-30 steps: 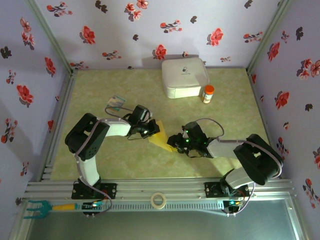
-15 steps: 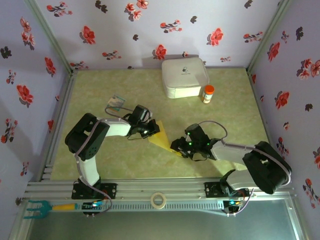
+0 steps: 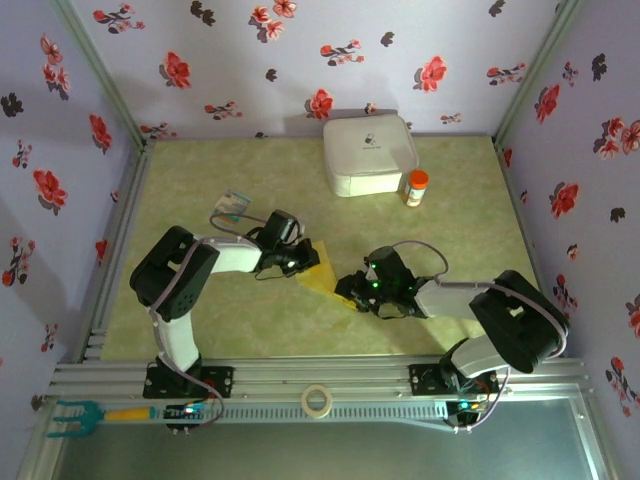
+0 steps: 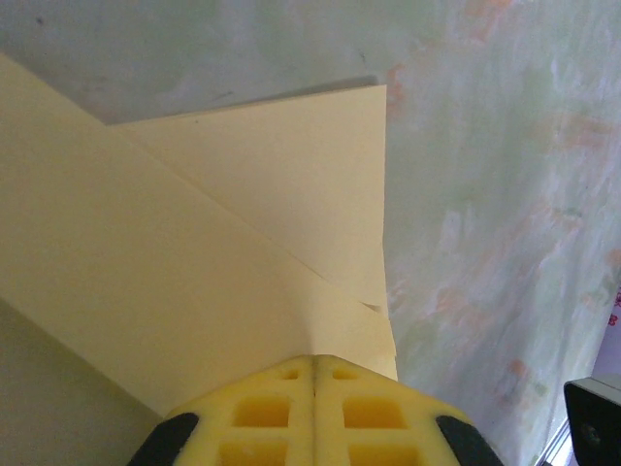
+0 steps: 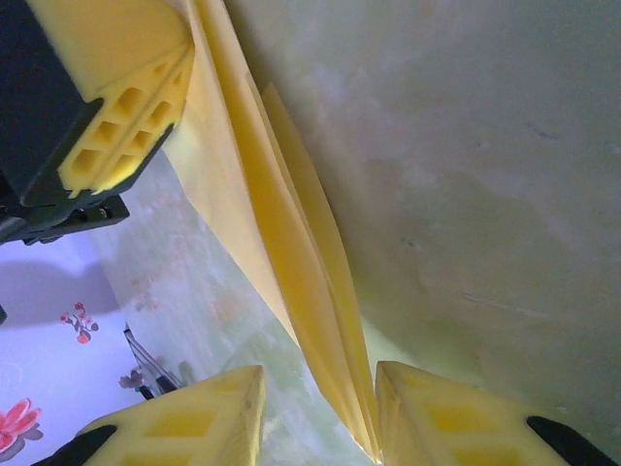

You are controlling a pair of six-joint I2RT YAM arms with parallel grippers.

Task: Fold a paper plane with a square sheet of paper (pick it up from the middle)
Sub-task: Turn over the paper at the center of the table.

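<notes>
Yellow paper sheet (image 3: 321, 272) found partly folded, lying in front of the white box (image 3: 368, 155), toward the arm bases and well apart from it, spanning the gap between the two grippers.

Left gripper (image 3: 302, 258): jaws fully closed, clamped on the end of the sheet nearer the box. The left wrist view shows a diagonal crease and a triangular flap laid over the lower layer.

Right gripper (image 3: 349, 288): jaws part-open, straddling the end farther from the box. The right wrist view shows several stacked layers passing between its fingers (image 5: 456, 417), close against one of them but not pinched.

Assessment: the early folds are in, and the sheet appears doubled along its length. No finished dart is evident; wing folds and final creasing appear outstanding. Task judged roughly midway.
</notes>
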